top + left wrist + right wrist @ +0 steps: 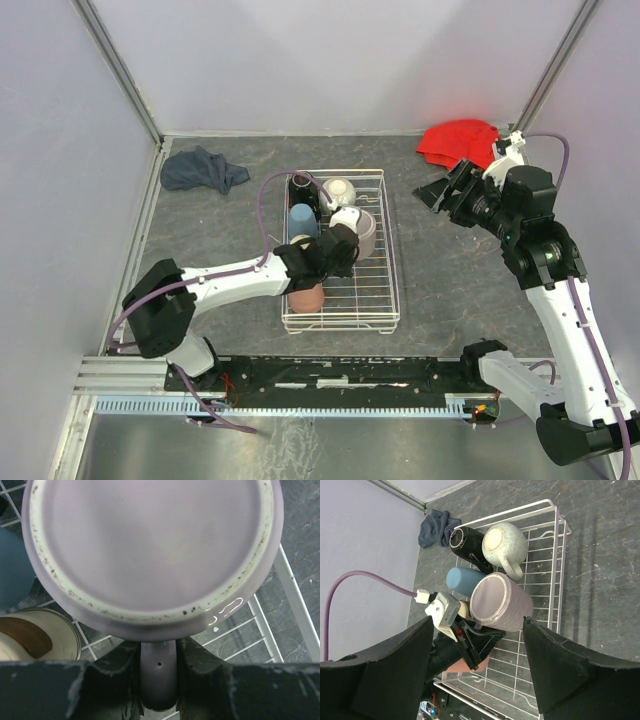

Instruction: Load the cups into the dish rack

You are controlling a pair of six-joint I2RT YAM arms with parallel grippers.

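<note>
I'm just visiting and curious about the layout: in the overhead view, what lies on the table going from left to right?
From the left: dark blue cloth, white dish rack, red cloth.

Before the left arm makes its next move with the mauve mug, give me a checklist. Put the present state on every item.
1. Mauve-pink mug inside the sides of the dish rack: ok, it is upside down.
2. Left gripper hold: ok, the jaws are shut on the mug's handle.
3. Mug set fully down: cannot tell, its rim is hidden.
4. Gap to the blue tumbler: cannot tell, they sit very close together.
5. Right gripper out of the way: ok, it is open, off to the rack's right near the red cloth.
</note>
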